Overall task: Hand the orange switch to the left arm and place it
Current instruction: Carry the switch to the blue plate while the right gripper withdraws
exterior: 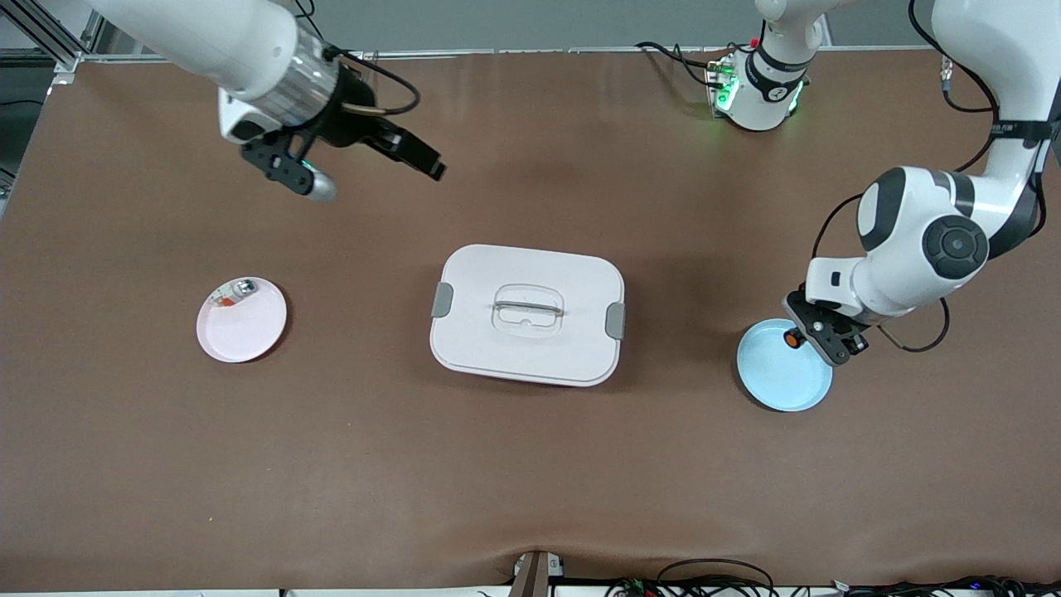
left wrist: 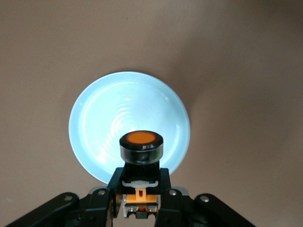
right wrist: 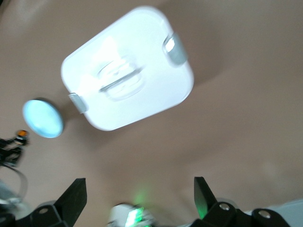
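Sitting clamped between the left gripper's [exterior: 808, 337] fingers, the orange switch [exterior: 793, 338] is hanging over the rim of the light-blue plate [exterior: 779, 373], at the left arm's end of the table. In the left wrist view the switch [left wrist: 140, 147] is showing its orange cap face-on, black collar around it, with the two black fingers [left wrist: 116, 185] pressing on its body and the plate [left wrist: 104, 118] lying below.

The white box [exterior: 527, 315] is lying flat in the middle of the table, grey latches on both short sides, recessed handle on the lid, well apart from the blue plate.

The pink plate [exterior: 249, 332] is lying toward the right arm's end of the table, holding a small silver-and-red piece [exterior: 234, 293] near its rim.

The right gripper [exterior: 373, 166] is hovering up in the air over bare brown table [exterior: 530, 481], fingers spread wide with nothing between them. Its wrist view is looking down on the box [right wrist: 128, 94] and, farther off, the blue plate [right wrist: 42, 118].
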